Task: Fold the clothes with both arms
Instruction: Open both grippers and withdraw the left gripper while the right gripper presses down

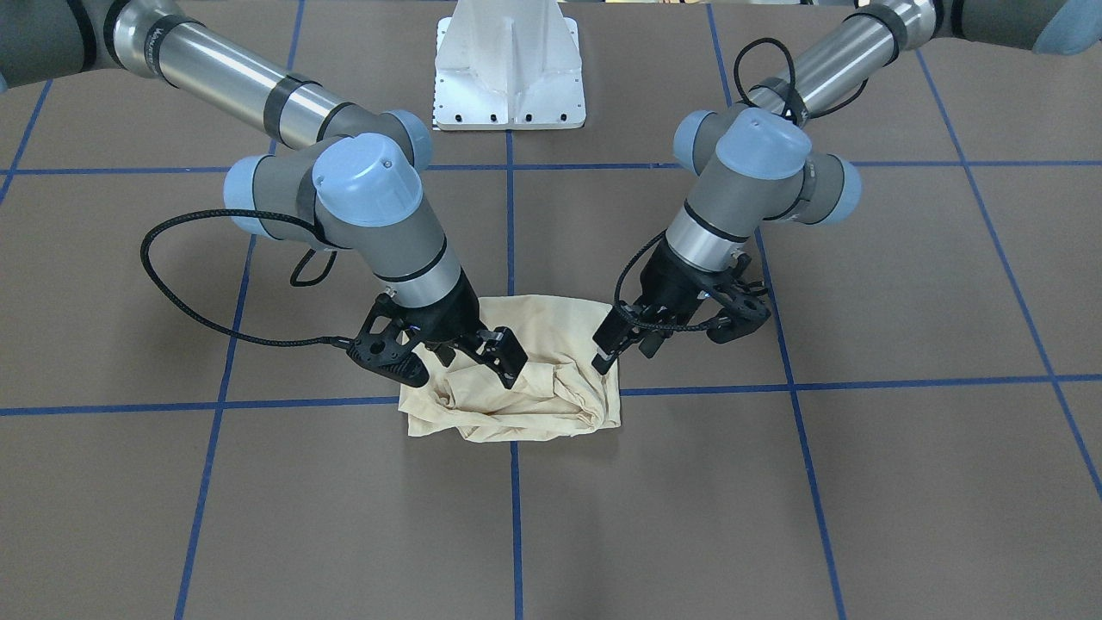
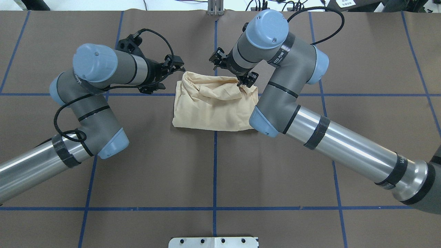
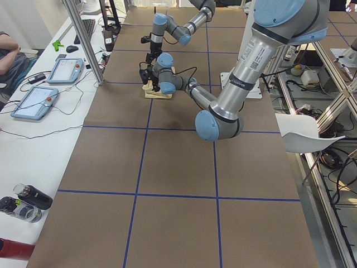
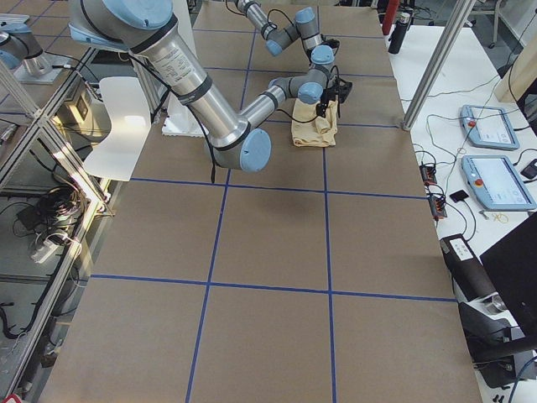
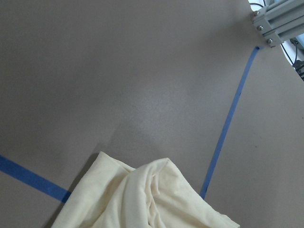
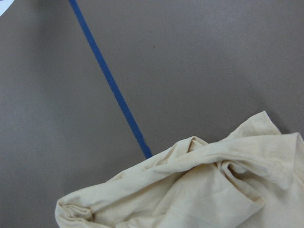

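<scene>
- Late stage of the folding, by the look of it: cream-yellow T-shirt (image 1: 551, 323) folded down to a compact packet, flat on the table (image 1: 775, 517), print and label out of sight
- Lying directly below the right gripper (image 1: 480, 355), with jaws parted, empty and hovering well above the cloth
- Stretching across to just under the left gripper (image 1: 627, 346) too, poised over the packet's side edge with jaws likewise parted and gripping nothing
- Smooth behind the jaws; bunched into loose rolls and creases below and ahead of them
- Judged as a pause between folds, or a tidy-up of the last one
- Next move, as a guess: lowering both sets of jaws onto the rumpled edge, pinching one corner each, then drawing the layers taut before laying them over
- Calls for matched height and pace on both sides, or risks dragging the packet askew; calls too for a shallow pinch, to avoid catching several thin layers at once
</scene>
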`<state>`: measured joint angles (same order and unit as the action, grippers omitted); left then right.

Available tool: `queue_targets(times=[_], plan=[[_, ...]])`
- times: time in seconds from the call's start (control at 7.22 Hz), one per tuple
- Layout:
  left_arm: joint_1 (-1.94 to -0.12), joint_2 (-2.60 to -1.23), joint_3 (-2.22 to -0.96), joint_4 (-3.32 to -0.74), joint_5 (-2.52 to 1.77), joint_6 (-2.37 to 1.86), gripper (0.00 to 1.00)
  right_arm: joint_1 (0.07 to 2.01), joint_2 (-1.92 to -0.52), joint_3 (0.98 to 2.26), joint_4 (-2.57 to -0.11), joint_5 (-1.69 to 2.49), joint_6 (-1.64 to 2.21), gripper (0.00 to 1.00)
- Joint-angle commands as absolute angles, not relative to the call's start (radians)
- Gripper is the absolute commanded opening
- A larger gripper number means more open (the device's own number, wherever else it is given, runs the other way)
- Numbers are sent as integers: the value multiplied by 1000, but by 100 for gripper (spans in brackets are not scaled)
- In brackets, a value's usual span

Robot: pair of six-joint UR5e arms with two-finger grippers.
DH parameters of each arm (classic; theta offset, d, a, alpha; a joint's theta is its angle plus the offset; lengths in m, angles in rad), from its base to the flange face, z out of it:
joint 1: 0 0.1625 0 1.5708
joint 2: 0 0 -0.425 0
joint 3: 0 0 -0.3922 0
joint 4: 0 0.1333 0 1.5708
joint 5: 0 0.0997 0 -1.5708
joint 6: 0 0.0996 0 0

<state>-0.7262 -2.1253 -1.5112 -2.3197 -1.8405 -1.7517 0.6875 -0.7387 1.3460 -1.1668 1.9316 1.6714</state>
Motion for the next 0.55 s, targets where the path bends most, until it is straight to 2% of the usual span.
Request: queue_targets(times=[0.0, 0.14, 0.42], plan=[[-787, -1987, -1653, -2316, -1911, -1648, 99, 609, -744, 1367, -1172, 1878, 1567, 100], [-811, -1923, -1705, -2316, -1942, -1622, 99, 568, -747, 1367, -1213, 1818, 1457, 100], [-828, -1898, -1710, -2316, -1960, -1620, 99, 537, -727, 1356, -1272, 1750, 1277, 100]])
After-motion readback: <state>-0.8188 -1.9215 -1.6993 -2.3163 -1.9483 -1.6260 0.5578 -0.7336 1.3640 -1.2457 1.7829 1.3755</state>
